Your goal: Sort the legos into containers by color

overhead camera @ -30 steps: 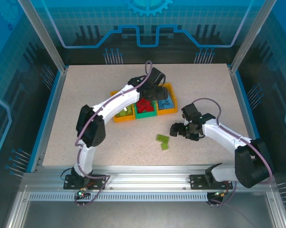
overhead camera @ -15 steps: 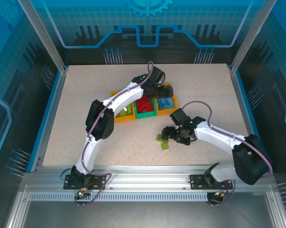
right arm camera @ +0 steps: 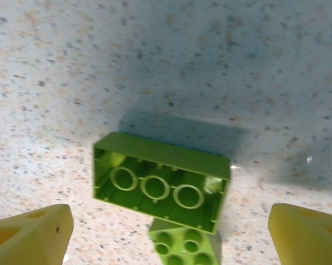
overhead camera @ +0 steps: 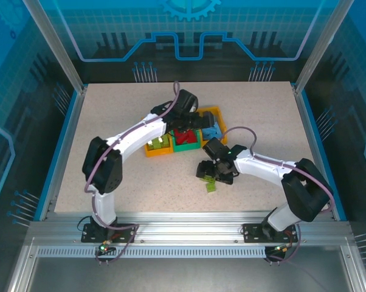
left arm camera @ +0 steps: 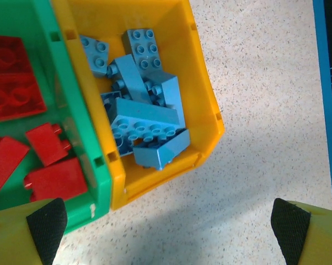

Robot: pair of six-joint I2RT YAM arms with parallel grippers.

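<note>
we're hanging the left gripper [left arm camera: 167, 234] spread above the yellow bin [left arm camera: 205, 94]. right gripper [right arm camera: 169, 232], spread too, is straddling two green legos [right arm camera: 161, 190].

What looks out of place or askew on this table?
A lime brick lies flipped, hollow underside up, loose on the table. A second lime brick sits studs up right beside it. The blue bricks are heaped at odd angles, but all inside their yellow bin.
</note>
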